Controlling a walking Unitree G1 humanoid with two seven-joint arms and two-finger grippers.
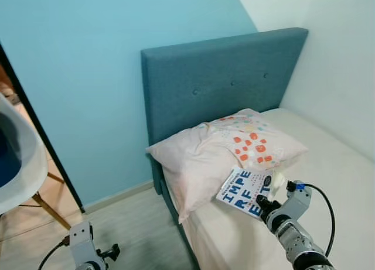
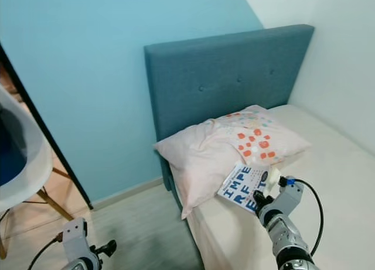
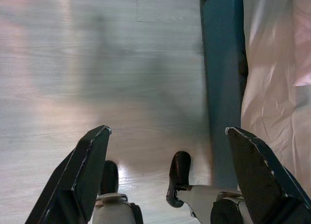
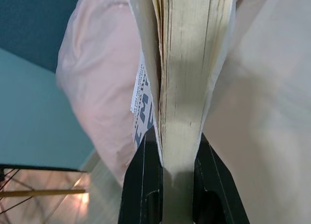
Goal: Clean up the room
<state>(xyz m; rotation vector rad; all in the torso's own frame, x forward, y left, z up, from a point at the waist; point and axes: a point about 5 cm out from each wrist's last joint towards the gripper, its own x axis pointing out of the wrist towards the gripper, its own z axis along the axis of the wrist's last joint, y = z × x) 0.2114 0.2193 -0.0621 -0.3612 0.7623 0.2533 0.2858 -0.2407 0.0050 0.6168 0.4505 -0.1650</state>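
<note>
The right gripper (image 4: pixel 167 161) has its fingers clamped on the book (image 1: pixel 245 190) by one edge, near the bed's (image 1: pixel 328 182) left edge beside the pillow (image 1: pixel 220 153). Such a thin pinch risks pages slipping or the cover tearing. The left gripper (image 3: pixel 170 180) hangs wide open, empty.

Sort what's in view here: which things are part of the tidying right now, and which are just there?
In play:
- book, clamped at its page edge by the right end effector
- bed it lies on

Just there:
- pillow against the headboard
- white chair by the wall
- left end effector, open over the wood floor
</note>
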